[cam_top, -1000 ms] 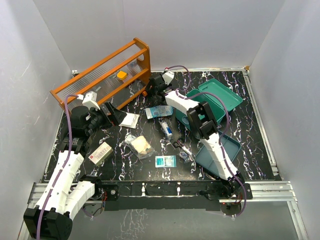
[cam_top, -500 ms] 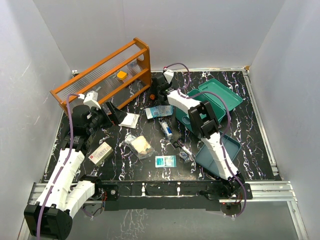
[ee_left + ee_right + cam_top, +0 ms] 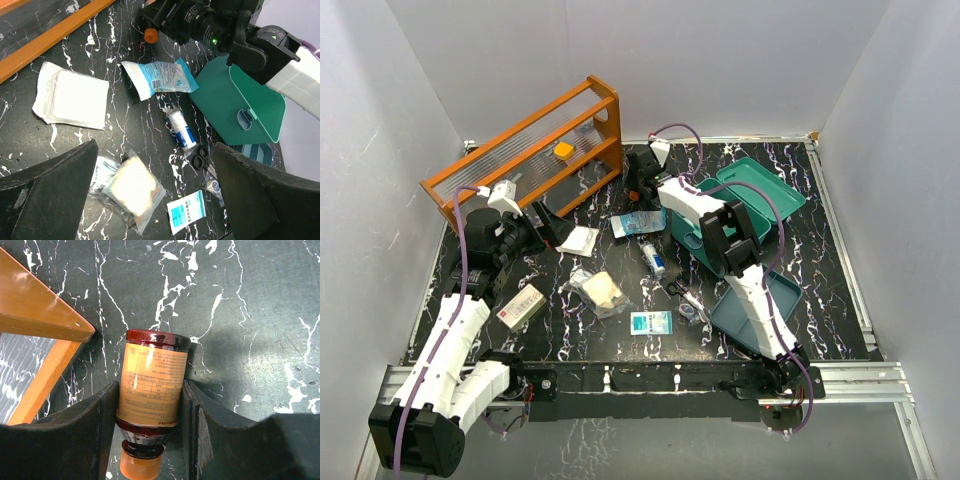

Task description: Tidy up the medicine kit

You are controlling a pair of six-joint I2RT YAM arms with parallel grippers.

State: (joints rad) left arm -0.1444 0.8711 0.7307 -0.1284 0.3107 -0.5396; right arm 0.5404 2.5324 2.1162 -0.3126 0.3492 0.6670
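Right claw (image 3: 150, 392): jaws are pressed on both sides of the amber bottle (image 3: 154, 372) laid between them.
Left claw (image 3: 155, 147): jaws are spread wide, empty.

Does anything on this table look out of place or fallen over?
Yes. A brown bottle with an orange cap lies on its side beside a corner of the orange rack, between the jaws of the right gripper. Packets and scissors lie scattered outside the open medicine kit.
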